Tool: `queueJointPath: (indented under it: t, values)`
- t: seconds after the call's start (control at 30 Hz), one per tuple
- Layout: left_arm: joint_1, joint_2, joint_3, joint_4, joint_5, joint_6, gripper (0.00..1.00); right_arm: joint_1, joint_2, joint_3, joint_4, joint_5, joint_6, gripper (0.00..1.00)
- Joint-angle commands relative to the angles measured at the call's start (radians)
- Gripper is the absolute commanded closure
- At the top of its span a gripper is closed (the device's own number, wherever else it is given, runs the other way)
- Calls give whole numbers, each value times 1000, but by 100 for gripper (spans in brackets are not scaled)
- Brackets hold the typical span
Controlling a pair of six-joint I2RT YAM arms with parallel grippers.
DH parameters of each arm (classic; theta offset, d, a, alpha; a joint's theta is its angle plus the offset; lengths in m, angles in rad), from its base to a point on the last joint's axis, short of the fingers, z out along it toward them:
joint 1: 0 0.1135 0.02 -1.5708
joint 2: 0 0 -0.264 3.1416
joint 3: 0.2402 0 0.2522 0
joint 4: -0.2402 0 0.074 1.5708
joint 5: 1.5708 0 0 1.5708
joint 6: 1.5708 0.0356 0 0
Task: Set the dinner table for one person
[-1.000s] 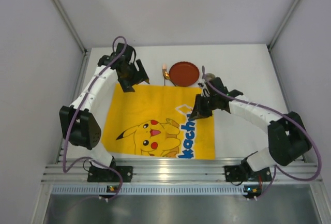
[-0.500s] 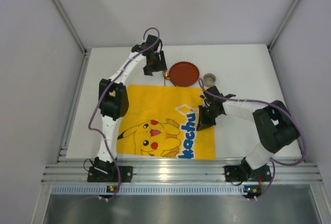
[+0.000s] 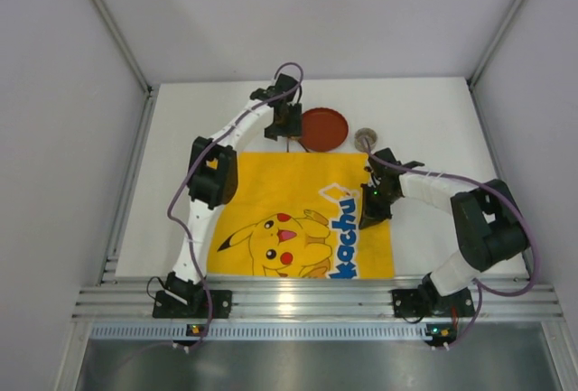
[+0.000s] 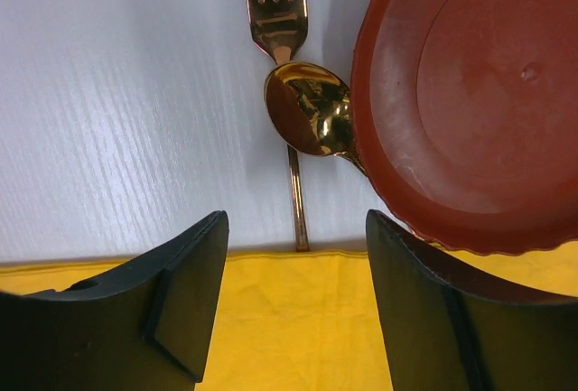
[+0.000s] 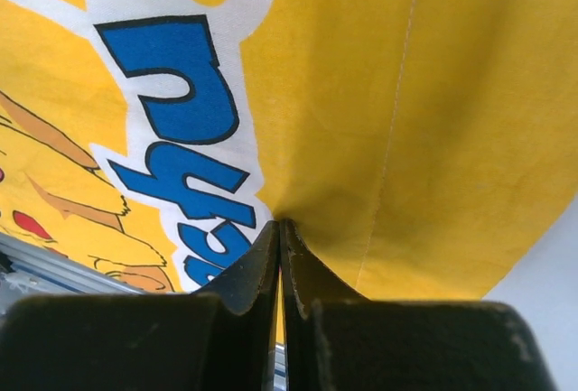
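Note:
The white dinner table (image 3: 433, 111) carries a yellow Pikachu-print mat (image 3: 289, 219), a red plate (image 3: 323, 129) and a small cup (image 3: 365, 137). My left gripper (image 3: 287, 125) is open and empty, hovering over the mat's far edge just left of the plate. In the left wrist view a gold fork (image 4: 275, 12) and gold spoon (image 4: 307, 111) lie on the table (image 4: 117, 93) beside the plate (image 4: 470, 93), ahead of the open gripper (image 4: 296, 224). My right gripper (image 3: 372, 213) is shut on a pinched fold of the mat (image 5: 406, 93), near its right edge; the jaws (image 5: 280, 224) meet on the cloth.
Grey walls enclose the table on the left, back and right. An aluminium rail (image 3: 307, 301) with both arm bases runs along the near edge. The mat's near edge lies close to that rail.
My left arm swung right from the mat's far left corner to the cutlery beside the plate. My right gripper pulled the mat to the right and slightly nearer.

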Motion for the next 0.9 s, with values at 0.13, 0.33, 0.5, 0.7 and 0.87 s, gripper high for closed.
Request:
queueJointPath:
  t: [0.13, 0.33, 0.5, 0.7, 0.87]
  values:
    - [-2, 69, 9, 48, -66, 82, 44, -25, -39, 87, -124, 136, -52, 96]
    - [-4, 133, 38, 52, -82, 114, 52, -51, -83, 144, -185, 142, -50, 95]
    - [1, 184, 49, 52, -106, 117, 75, -68, -88, 174, -222, 143, -50, 95]
    - [42, 224, 58, 66, -106, 131, 100, -71, -91, 200, -259, 146, -52, 95]
    - [96, 193, 75, 97, -129, 119, 100, -70, -121, 216, -277, 154, -59, 85]
